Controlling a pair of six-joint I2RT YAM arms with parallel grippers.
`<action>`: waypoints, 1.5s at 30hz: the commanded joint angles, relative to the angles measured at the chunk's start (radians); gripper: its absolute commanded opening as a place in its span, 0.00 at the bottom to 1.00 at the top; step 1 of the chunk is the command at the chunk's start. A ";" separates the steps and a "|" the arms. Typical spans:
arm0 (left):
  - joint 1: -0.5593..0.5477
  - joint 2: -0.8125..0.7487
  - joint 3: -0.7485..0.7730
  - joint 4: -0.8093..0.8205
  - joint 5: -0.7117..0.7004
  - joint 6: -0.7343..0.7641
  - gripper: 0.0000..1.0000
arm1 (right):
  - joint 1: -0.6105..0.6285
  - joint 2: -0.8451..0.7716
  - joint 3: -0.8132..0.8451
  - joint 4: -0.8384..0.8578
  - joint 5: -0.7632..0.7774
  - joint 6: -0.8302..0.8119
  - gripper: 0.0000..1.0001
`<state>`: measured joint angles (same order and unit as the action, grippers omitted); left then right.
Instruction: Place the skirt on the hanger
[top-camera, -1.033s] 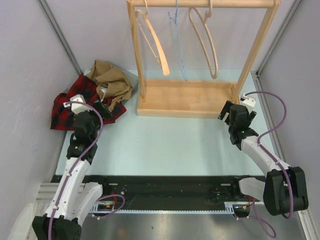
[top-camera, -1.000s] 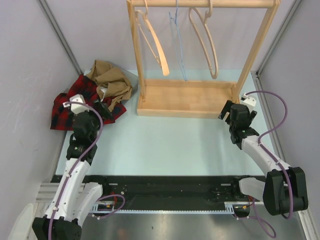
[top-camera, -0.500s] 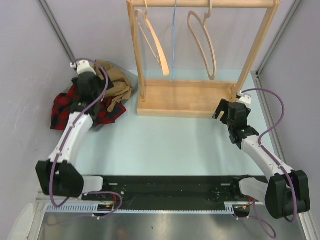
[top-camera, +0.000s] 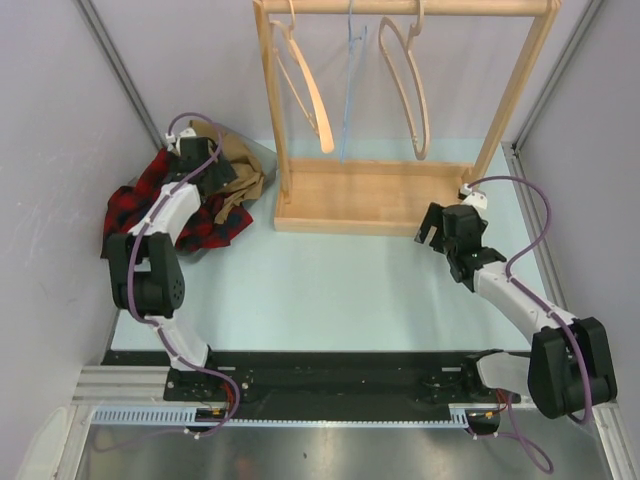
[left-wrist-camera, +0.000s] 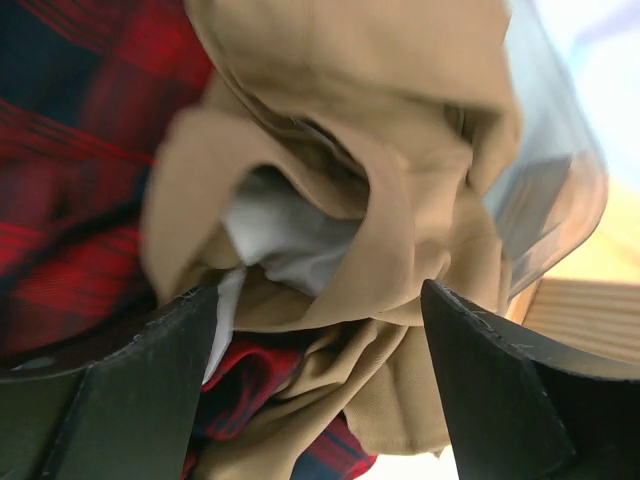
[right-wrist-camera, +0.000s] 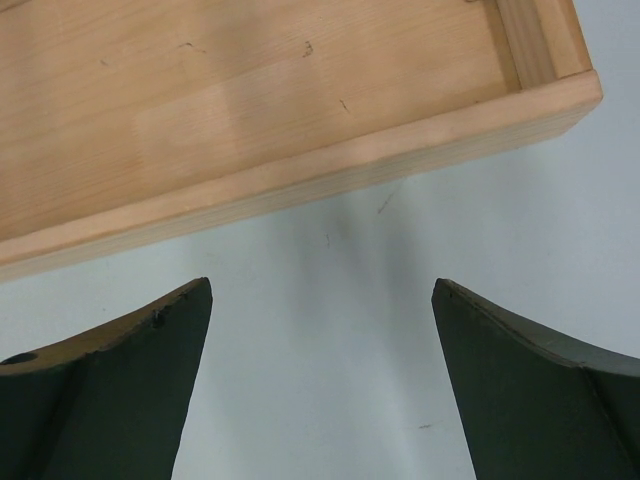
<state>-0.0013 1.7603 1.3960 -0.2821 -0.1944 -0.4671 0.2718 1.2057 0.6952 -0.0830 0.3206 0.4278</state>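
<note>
Now the left end effector gapes wide over the tan garment.

Plaid cloth partly buried under tan cloth, can't tell which is the skirt. Hanger hooks clipped by top edge. Left wrist fabric blurred.

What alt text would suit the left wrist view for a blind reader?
The open left end effector hovers over a crumpled tan garment with white lining, which lies on red plaid cloth. A wooden rack base shows at the right edge.
</note>
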 joint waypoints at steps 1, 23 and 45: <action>-0.002 0.031 0.041 0.050 0.090 -0.034 0.86 | 0.006 0.037 0.064 -0.023 0.015 0.022 0.96; -0.002 -0.139 0.138 0.060 0.185 0.027 0.00 | 0.043 0.098 0.188 -0.110 0.052 0.003 0.93; -0.034 -0.593 0.360 -0.167 0.345 0.065 0.00 | 0.081 -0.209 0.224 -0.245 0.015 0.020 0.94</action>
<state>-0.0269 1.1942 1.5978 -0.4831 0.0826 -0.4248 0.3450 1.0294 0.8677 -0.2989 0.3508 0.4374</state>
